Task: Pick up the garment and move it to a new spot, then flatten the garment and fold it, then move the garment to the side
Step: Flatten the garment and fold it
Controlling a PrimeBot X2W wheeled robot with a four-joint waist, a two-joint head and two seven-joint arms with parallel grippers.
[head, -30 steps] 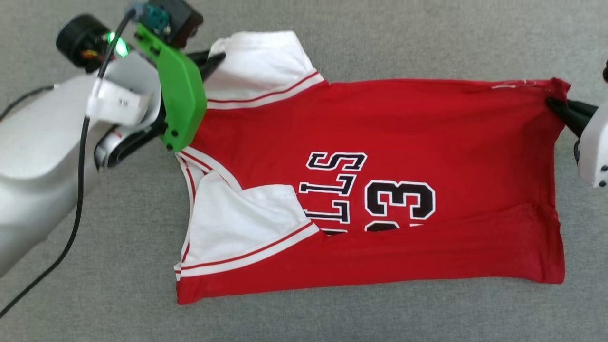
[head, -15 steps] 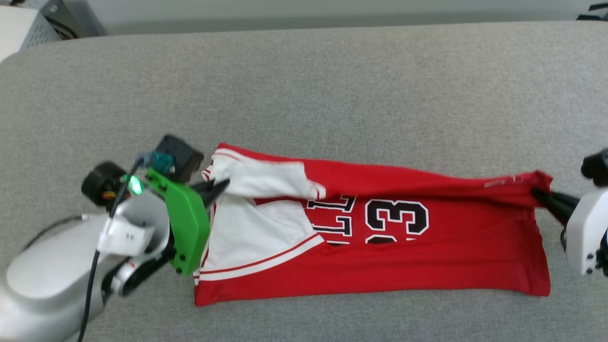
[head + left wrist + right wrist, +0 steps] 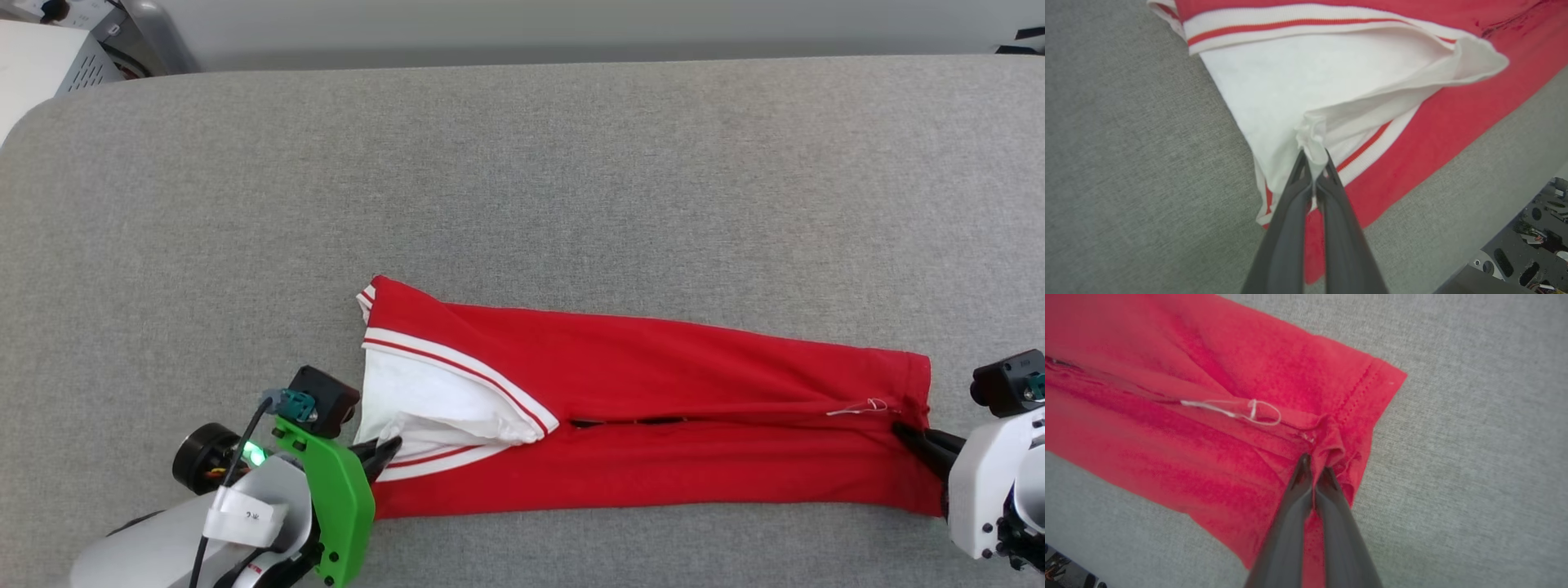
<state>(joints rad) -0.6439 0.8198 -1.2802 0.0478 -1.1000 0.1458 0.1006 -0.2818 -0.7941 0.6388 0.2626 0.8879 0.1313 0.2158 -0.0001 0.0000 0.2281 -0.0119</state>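
The garment (image 3: 653,384) is laid out as a long, narrow red band on the grey-covered desk (image 3: 522,180). Its long axis is stretched from the left hand (image 3: 384,451) across to the right hand (image 3: 906,431). The end with the white sleeve (image 3: 433,400) and striped trim is turned toward the left hand, and the hem (image 3: 918,384) toward the right hand. In the left wrist view, the left hand (image 3: 1312,163) is seen pinched tight on a bunched tip of white sleeve cloth, with the garment (image 3: 1433,118) spread ahead of its fingers. In the right wrist view, the right hand (image 3: 1312,467) is closed on a small gather of red cloth at the hem corner of the garment (image 3: 1208,457), and a loose white thread (image 3: 1241,410) is seen just ahead of its tips. The band is folded lengthwise, and a dark slit (image 3: 629,422) is left along the fold line between the hands; what lies inside is too thin to be made out, possibly print. Beyond the garment, away from both hands, a wide stretch of bare desk is left up to the far edge. On the hands' own side, a narrow strip of desk is left before the picture's bottom edge.
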